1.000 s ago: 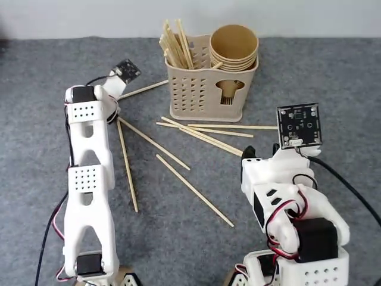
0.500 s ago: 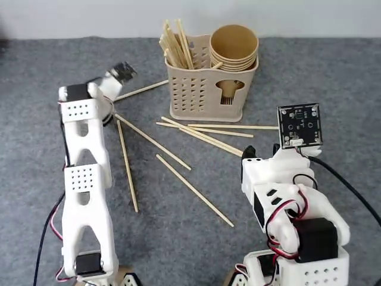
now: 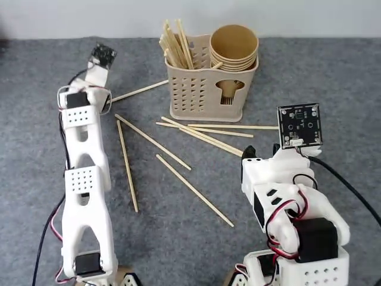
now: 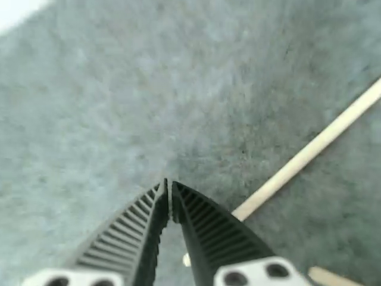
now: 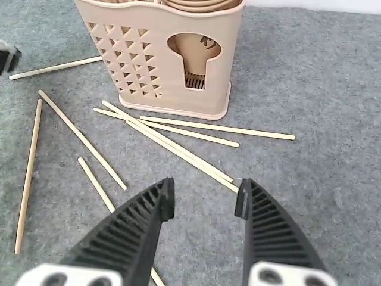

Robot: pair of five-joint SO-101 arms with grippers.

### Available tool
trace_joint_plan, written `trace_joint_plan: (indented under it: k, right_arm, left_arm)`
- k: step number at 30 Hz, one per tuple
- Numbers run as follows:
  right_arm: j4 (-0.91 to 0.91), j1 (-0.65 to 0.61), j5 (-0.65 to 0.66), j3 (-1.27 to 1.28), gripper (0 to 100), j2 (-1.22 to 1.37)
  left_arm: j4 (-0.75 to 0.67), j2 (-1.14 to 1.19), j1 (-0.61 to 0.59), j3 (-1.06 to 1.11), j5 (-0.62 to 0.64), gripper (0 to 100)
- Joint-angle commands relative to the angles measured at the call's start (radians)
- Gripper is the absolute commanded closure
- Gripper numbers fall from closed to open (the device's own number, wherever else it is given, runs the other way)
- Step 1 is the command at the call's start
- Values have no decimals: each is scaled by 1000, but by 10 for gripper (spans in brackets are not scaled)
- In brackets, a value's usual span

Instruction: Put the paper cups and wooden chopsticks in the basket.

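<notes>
Far left: left tool (image 4: 168, 192) pinched together, empty, by the end of a chopstick (image 4: 309, 149) flat on the desk (image 3: 333, 89), slanting toward the basket (image 3: 202, 95) with paper cups (image 3: 234, 44) stacked inside. Right tool (image 5: 202, 199) apart above loose chopsticks (image 5: 190, 133).

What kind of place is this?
Likely a robot practice table: two white robot arms on a grey carpet-like mat, with a beige plastic basket holding brown paper cups and wooden chopsticks.

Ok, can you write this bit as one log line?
left gripper shut | right gripper open | paper cups in basket | loose chopsticks outside basket
</notes>
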Motion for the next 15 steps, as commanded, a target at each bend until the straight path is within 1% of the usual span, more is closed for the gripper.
trace_joint_plan:
  k: [1, 4, 9, 12, 15]
  right_arm:
    - [-12, 5, -9, -3, 812, 1]
    - [-12, 5, -9, -3, 812, 1]
    - [-12, 5, -9, -3, 812, 1]
    - [-12, 5, -9, -3, 812, 1]
    - [-12, 5, -9, -3, 812, 1]
  left_arm:
    - [-21, 21, -3, -58, -84, 987]
    - [35, 46, 5, -58, -175, 987]
    - [169, 11, 8, -59, -210, 987]
    - [331, -75, 21, -59, -229, 987]
    - [520, -186, 49, -59, -279, 987]
